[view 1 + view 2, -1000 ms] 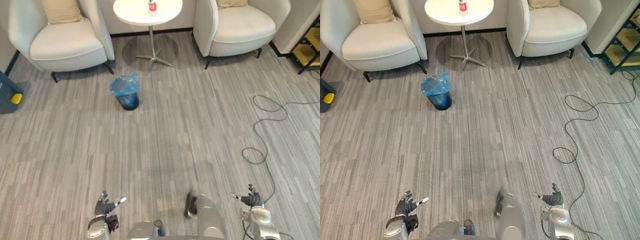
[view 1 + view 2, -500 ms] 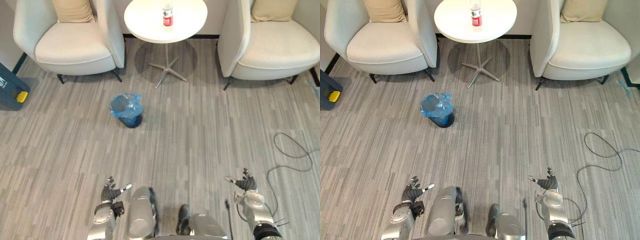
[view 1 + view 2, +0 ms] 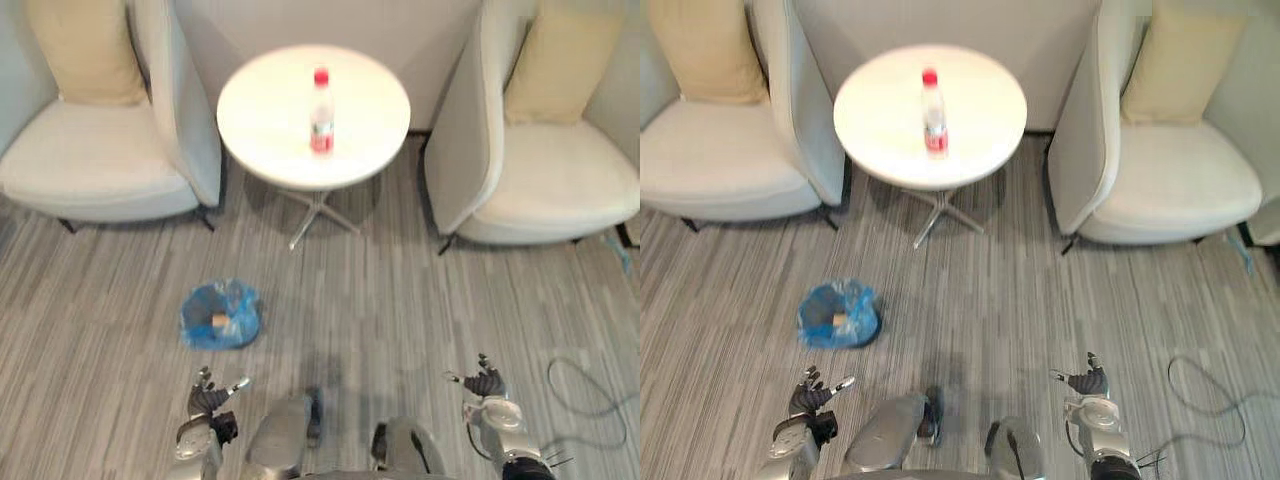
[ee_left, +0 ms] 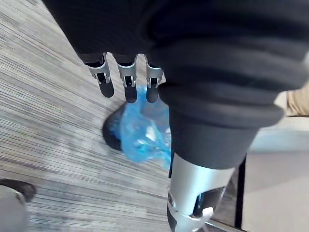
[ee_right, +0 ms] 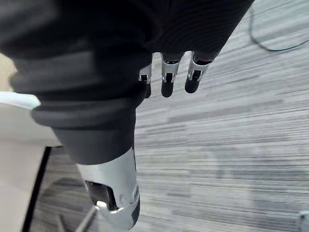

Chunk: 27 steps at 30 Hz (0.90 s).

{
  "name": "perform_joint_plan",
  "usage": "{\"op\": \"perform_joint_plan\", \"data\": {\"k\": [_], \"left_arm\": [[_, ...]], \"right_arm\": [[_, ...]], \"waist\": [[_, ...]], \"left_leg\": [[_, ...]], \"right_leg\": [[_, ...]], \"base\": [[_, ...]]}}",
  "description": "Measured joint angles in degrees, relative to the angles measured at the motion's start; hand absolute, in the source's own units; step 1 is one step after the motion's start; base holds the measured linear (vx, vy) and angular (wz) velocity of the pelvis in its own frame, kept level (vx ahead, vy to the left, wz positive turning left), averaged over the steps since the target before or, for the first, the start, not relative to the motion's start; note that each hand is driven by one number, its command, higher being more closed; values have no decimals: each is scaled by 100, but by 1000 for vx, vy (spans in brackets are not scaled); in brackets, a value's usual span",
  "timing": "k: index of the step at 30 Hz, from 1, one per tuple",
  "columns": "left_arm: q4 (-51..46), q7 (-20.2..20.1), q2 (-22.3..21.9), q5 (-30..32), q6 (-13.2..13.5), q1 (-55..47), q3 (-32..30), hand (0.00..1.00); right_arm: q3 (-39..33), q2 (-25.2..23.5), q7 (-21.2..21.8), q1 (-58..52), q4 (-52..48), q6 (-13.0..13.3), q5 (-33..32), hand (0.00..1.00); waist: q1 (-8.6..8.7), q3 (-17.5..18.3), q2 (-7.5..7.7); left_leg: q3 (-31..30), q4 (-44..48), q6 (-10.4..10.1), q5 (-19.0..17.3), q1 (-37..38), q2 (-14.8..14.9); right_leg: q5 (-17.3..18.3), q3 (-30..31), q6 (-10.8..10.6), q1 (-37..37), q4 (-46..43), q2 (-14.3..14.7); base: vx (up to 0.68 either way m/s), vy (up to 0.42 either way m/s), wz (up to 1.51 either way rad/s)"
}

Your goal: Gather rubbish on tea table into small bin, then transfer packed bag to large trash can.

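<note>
At 10 o'clock in the head view stands a cream upholstered armchair (image 3: 90, 160) with a beige cushion (image 3: 85, 50) against its back. The left hand (image 3: 207, 398) hangs at 7 o'clock, its fingers (image 4: 107, 87) straight and slightly apart, holding nothing. The small dark bin lined with a crumpled blue plastic bag (image 3: 220, 315) sits on the grey striped carpet (image 3: 340, 290) just past those fingertips, at their 12 o'clock, untouched. The round white pedestal tea table (image 3: 260, 110) is at 12 o'clock, and near its middle stands upright the clear plastic bottle with a red cap and red label (image 3: 321, 115), well apart from both hands. The right hand (image 3: 485, 385) hangs at 5 o'clock, its fingers (image 5: 166, 87) loosely straight, gripping nothing, over the carpet. A second cream armchair (image 3: 550, 190) stands at 2 o'clock
</note>
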State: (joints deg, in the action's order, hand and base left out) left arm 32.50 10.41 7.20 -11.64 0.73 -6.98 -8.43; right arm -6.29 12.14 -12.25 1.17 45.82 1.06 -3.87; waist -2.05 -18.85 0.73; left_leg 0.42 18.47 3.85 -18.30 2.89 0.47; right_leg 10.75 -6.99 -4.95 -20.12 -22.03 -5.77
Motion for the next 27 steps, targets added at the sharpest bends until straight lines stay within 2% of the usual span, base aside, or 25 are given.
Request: {"op": "perform_joint_plan", "data": {"k": [1,2,3,5,6,7,8,9,10,12,13,14,15,16,17,19,21,22,24,27], "left_arm": [[18,16,-21,1,1,80,3,0],[18,26,-18,1,5,84,5,0],[94,81,-74,3,3,106,66,0],[135,79,-82,7,5,120,126,0],[164,81,-110,10,5,132,124,0],[180,82,-205,13,-14,137,106,0],[177,78,-276,11,-16,90,109,0],[179,76,-280,11,-16,72,114,0],[185,73,-315,12,-34,38,140,0],[182,60,-388,13,-34,39,158,0],[183,29,-425,15,-32,37,157,0],[185,-26,-426,32,-34,28,157,0],[191,-36,-425,54,-34,17,157,0],[228,-40,-480,102,-33,1,162,0],[346,-40,-452,114,-32,71,166,0],[420,-39,-356,127,-33,77,153,0],[465,-36,-306,138,-38,14,150,0],[489,-36,-255,161,-39,-62,143,0],[515,-31,-183,260,-40,-179,136,0],[513,-15,-142,337,-37,-200,156,0]], "right_arm": [[-29,5,-3,-75,8,-28,-2,0],[-42,-7,-2,-95,9,-51,-4,0],[-95,39,-3,-124,7,-110,-3,0],[-186,25,-6,-90,-51,-119,-6,0],[-237,-9,-10,-109,-83,-119,-10,0],[-231,-35,-15,-232,-253,-122,-17,0],[-198,-90,-20,-308,-427,-116,-60,0],[-202,-115,-23,-306,-461,-113,-67,0],[-222,-202,-38,-294,-642,-48,-90,0],[-239,-210,-39,-253,-726,35,-130,0],[-287,-202,-48,-217,-740,65,-129,0],[-326,-240,-57,-161,-736,62,-131,0],[-343,-255,-62,-162,-740,66,-130,0],[-403,-217,-83,-222,-742,63,-129,0],[-456,-242,-156,-254,-690,32,-128,0],[-416,-317,-153,-278,-782,8,-100,0],[-321,-307,-156,-251,-1013,9,-1,0],[-163,-276,-149,-185,-1223,13,25,0],[43,-266,-152,-56,-1711,25,288,0],[133,-268,-158,-49,-2100,64,468,0]], "waist": [[67,-3,1],[126,4,17],[142,27,-125],[140,62,-204],[156,65,-211],[162,45,-268],[73,41,-280],[53,40,-279],[-53,21,-233],[-126,18,-232],[-194,18,-255],[-192,21,-279],[-184,28,-290],[-170,95,-482],[-186,97,-514],[-208,114,-314],[-207,135,-263],[-199,125,-219],[-183,99,-112],[-159,89,-53]], "left_leg": [[-227,-36,-167,-129,190,40],[-353,-36,-269,-192,281,54],[-665,20,-439,-293,441,302],[-735,396,-661,-155,302,466],[-725,972,-845,32,125,547],[-507,2145,-917,487,-305,715],[-94,3239,-847,725,-834,1099],[36,3416,-798,688,-927,1179],[459,3799,-587,518,-1328,1351],[687,3316,-591,356,-1646,1306],[770,2659,-602,360,-1786,1260],[822,1811,-730,457,-1862,1205],[870,1333,-829,639,-1836,1181],[950,511,-799,1665,-1815,1213],[973,455,-592,1556,-1763,1229],[1052,262,-592,1557,-1650,971],[1158,165,-531,1516,-1556,832],[1259,160,-438,1415,-1469,760],[1525,158,-394,1190,-1283,633],[1527,5,-375,1158,-1151,509]], "right_leg": [[-768,362,-167,24,891,77],[-1086,473,-214,92,1155,87],[-1757,549,116,259,957,276],[-1409,316,273,234,560,327],[-1169,109,384,325,324,312],[-947,-165,495,678,340,369],[-852,-264,610,1097,551,486],[-842,-282,625,1201,616,510],[-822,-387,657,1701,988,543],[-822,-463,657,2074,1297,492],[-822,-487,656,2200,1400,455],[-788,-532,602,2272,1437,413],[-722,-540,505,2310,1433,391],[-574,-551,349,2396,1422,485],[-437,-518,246,2438,1387,517],[-343,-486,111,2412,1323,255],[-315,-368,70,2373,1281,104],[-175,-235,-26,2278,1043,-3],[151,7,-95,1955,258,-259],[158,155,-79,1748,-190,-358]], "base": [[754,-325,111],[903,-466,123],[634,-356,85],[472,-269,66],[542,-331,92],[613,-374,95],[507,-303,64],[441,-216,37],[399,-159,28],[389,-114,21],[272,20,4],[254,55,5],[237,113,10],[242,147,15],[221,140,17],[180,145,10],[126,139,-16],[78,115,-39],[9,75,-50],[-4,45,-20]]}}
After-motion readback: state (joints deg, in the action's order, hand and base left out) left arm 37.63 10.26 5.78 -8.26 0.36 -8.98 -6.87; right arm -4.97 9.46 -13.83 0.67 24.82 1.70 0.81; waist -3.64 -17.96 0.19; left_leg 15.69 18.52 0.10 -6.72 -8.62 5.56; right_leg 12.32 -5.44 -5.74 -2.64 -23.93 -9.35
